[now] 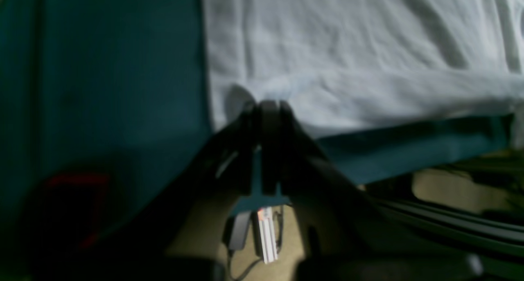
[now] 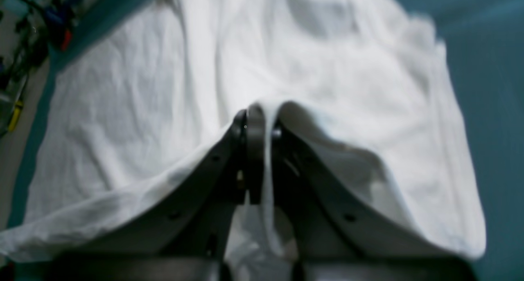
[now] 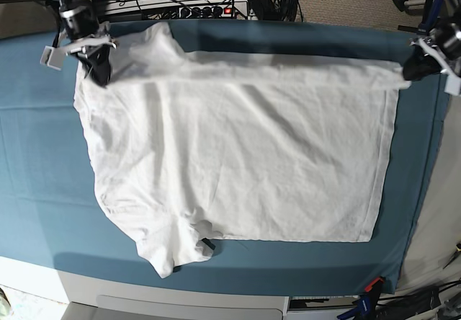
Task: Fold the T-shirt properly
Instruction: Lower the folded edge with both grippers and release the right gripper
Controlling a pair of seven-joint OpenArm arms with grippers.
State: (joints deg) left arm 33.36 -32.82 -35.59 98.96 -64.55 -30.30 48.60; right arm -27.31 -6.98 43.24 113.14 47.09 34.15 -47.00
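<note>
Hands (image 3: pixel 414 66) (image 3: pixel 97 68) pinching T-shirt (image 3: pixel 245 154) far edge, teal cloth (image 3: pixel 43 169) around.

Blurred T-shirt (image 2: pixel 163 109) fabric hiding right end effector (image 2: pixel 262 117) tips; floor clutter (image 1: pixel 262 236) indistinct.

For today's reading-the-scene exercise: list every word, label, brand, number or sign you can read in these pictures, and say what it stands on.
None can be read.
T-shirt: plain white, no print showing.
Table cloth: plain teal, no marks.
Left gripper and right gripper: no legible markings.
Background equipment: too small and blurred to read.
</note>
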